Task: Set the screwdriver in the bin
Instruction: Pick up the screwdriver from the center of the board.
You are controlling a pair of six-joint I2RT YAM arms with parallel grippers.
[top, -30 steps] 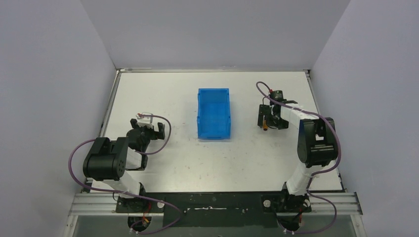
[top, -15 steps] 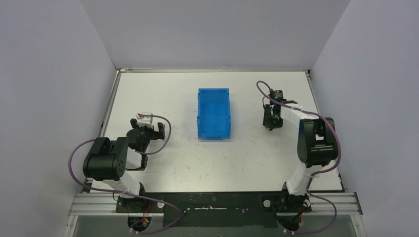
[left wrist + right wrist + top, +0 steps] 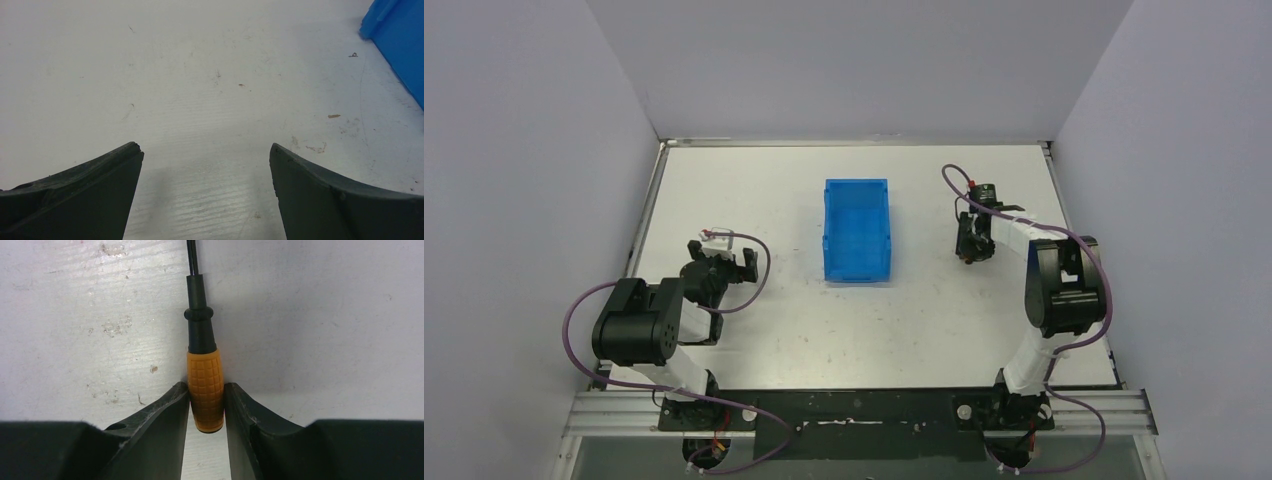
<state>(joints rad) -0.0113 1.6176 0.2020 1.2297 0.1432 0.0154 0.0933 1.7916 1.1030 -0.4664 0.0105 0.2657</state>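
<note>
The screwdriver (image 3: 204, 385) has a short orange handle, a black collar and a thin dark shaft running away from the camera. My right gripper (image 3: 206, 395) is shut on the orange handle, both fingers pressed against its sides, just above the white table. From above, the right gripper (image 3: 969, 252) sits to the right of the blue bin (image 3: 857, 229), a short gap between them, and the screwdriver is hidden under the fingers there. My left gripper (image 3: 721, 263) stands open over bare table to the left of the bin, nothing between its fingers (image 3: 100, 190).
A corner of the blue bin (image 3: 400, 40) shows at the upper right of the left wrist view. Grey walls enclose the table (image 3: 924, 320) on the left, back and right. Purple cables loop off both arms.
The right gripper's fingers have closed from wide open onto the screwdriver's handle. The left arm has not moved.
</note>
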